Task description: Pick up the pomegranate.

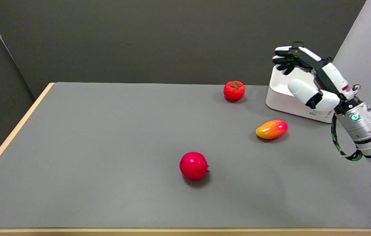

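Nearest the camera, the pomegranate [193, 165] lies on the grey table [90, 147], close to the middle and apart from everything else. Up at 2 o'clock, the robot hand [305, 77] hangs in the air, holding nothing, fingers spread, in front of a white tray [279, 98]. Between them lies a mango [271, 129]; a persimmon [234, 90] sits near the far edge. Dark walls stand behind.

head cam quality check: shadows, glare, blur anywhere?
Head view: sharp overall, even overhead light; the glossy red pomegranate casts a soft shadow toward lower right and shows a small highlight; the orange-red mango has mild sheen; the black-and-white right hand is crisp, no motion blur; grey table shows no glare.
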